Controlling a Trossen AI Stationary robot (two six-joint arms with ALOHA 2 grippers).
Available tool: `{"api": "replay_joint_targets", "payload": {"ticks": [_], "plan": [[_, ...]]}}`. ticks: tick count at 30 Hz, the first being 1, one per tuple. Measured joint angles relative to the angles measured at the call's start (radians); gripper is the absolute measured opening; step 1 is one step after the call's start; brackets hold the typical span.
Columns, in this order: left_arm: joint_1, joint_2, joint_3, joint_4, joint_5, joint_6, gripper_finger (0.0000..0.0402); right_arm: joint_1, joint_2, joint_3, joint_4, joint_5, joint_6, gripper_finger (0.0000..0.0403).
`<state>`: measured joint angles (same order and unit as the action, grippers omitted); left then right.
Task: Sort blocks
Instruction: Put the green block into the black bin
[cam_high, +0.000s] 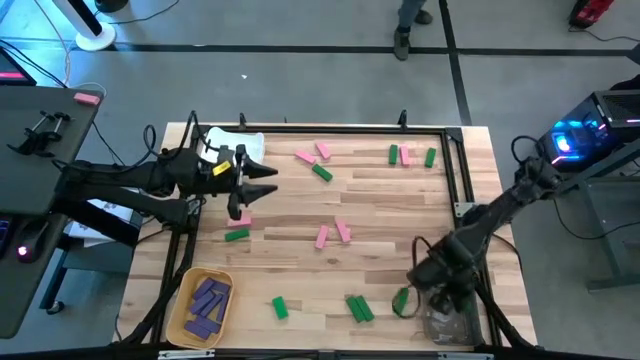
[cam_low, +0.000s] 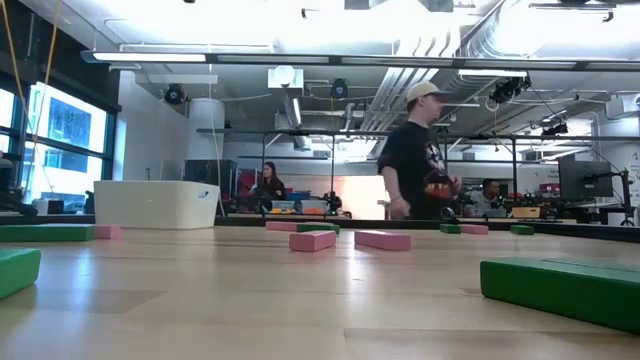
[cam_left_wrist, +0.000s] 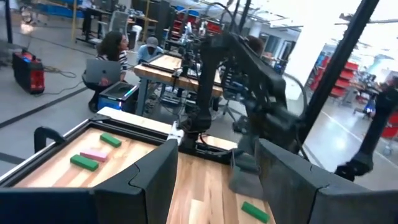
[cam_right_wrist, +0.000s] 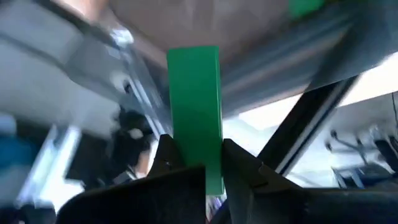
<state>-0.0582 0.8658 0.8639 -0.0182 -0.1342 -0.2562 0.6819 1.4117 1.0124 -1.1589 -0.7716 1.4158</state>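
Note:
Pink and green blocks lie flat and scattered on the wooden table (cam_high: 300, 270): pink ones (cam_high: 313, 153), (cam_high: 333, 235), green ones (cam_high: 322, 172), (cam_high: 237, 235), (cam_high: 280, 308), (cam_high: 358, 308). The low view shows pink blocks (cam_low: 382, 240) and several green ones (cam_low: 560, 285). Purple blocks (cam_high: 207, 305) fill the yellow bin. My left gripper (cam_high: 268, 180) hovers open beside the white bin (cam_high: 240, 145), pointing toward the table's right; nothing is between its fingers (cam_left_wrist: 155, 180). My right gripper (cam_high: 415, 298), at the near right by the clear bin (cam_high: 450, 322), is shut on a green block (cam_high: 401, 300). My right gripper (cam_right_wrist: 196, 163) pinches the green block by one end (cam_right_wrist: 196, 146) between its two fingers. The block lies along the fingers and sticks out straight beyond their tips. Whether its free end (cam_right_wrist: 194, 62) touches anything, I cannot tell.
The yellow bin (cam_high: 178, 318) sits at the near left corner, the white bin (cam_low: 155, 204) at the far left. A black frame rail (cam_high: 455, 170) runs along the far and right edges. A person (cam_low: 420, 150) walks behind the table. Bare wood lies mid-table (cam_high: 390, 220).

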Motion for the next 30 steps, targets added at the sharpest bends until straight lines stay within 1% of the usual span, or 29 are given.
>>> {"api": "replay_joint_targets", "payload": {"ticks": [1, 3, 6, 8, 11, 15, 17, 20, 22, 25, 27, 28, 30], "plan": [[0.000, 0.000, 0.000, 0.001, -0.009, -0.007, 0.0202, 0.020, 0.000, -0.033, 0.038, -0.028, 0.010, 0.0005], [0.000, 0.000, 0.000, 0.002, -0.023, -0.018, 0.0202, 0.050, 0.000, -0.080, 0.087, -0.050, 0.057, 0.0005], [0.000, 0.000, 0.000, 0.002, -0.030, -0.031, 0.0202, 0.060, 0.000, -0.091, 0.120, -0.040, 0.093, 0.0008], [0.000, 0.000, 0.000, 0.002, -0.033, -0.030, 0.0202, 0.060, 0.000, -0.082, 0.117, -0.006, 0.106, 0.0016], [0.003, 0.000, 0.000, 0.002, -0.036, -0.030, 0.0202, 0.060, 0.000, -0.062, 0.119, 0.014, 0.106, 0.0039], [0.023, 0.000, 0.000, 0.000, -0.028, -0.030, 0.0202, 0.060, 0.000, -0.050, 0.124, 0.016, 0.106, 0.0091], [0.036, 0.000, 0.000, -0.003, -0.027, -0.030, 0.0202, 0.058, 0.000, -0.050, 0.148, -0.024, 0.098, 0.0119], [0.058, 0.000, 0.000, -0.008, -0.016, -0.024, 0.0202, 0.058, 0.000, -0.050, 0.230, -0.114, 0.069, 0.0149], [0.076, 0.000, 0.000, -0.009, 0.010, -0.001, 0.0202, 0.058, 0.000, -0.050, 0.287, -0.174, 0.067, 0.0159], [0.101, 0.000, 0.000, -0.010, 0.042, 0.031, 0.0202, 0.058, 0.000, -0.048, 0.330, -0.226, 0.077, 0.0161], [0.118, 0.000, 0.000, -0.011, 0.052, 0.055, 0.0202, 0.048, -0.004, -0.022, 0.333, -0.216, 0.074, 0.0161], [0.128, 0.000, 0.000, -0.011, 0.056, 0.067, 0.0202, 0.035, -0.007, 0.004, 0.337, -0.187, 0.067, 0.0160], [0.150, -0.002, 0.000, -0.012, 0.074, 0.087, 0.0202, -0.003, -0.016, 0.063, 0.368, -0.080, 0.042, 0.0160]]}}
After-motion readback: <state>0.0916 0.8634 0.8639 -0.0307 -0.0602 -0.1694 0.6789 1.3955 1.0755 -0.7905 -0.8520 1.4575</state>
